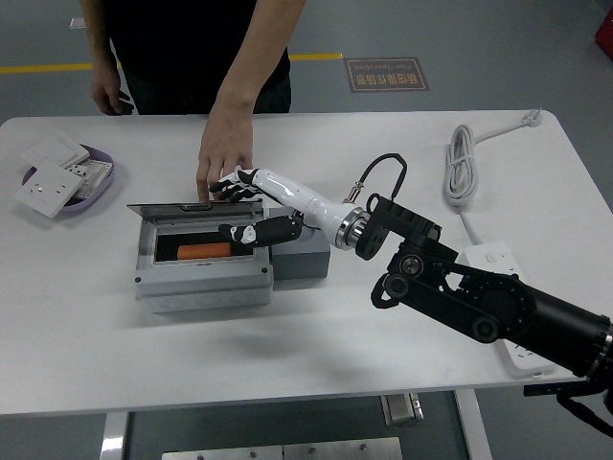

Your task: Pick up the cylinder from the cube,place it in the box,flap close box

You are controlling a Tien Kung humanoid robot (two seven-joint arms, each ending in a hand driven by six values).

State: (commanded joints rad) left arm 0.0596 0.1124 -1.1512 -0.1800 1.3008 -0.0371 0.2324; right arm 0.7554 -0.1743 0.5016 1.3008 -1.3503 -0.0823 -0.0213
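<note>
An orange cylinder lies inside the grey box. The box's clear hinged lid is raised about upright, leaning a little forward. My right hand reaches in from the right, its fingers spread and resting on the lid's right end, with the thumb below the lid's edge. A person's hand at the far side has its fingertips behind the lid. The dark grey cube stands against the box's right side, partly hidden by my forearm. My left hand is out of view.
A purple dish with white switch plates sits at the far left. A coiled white cable lies at the back right. A white power strip sits under my right arm.
</note>
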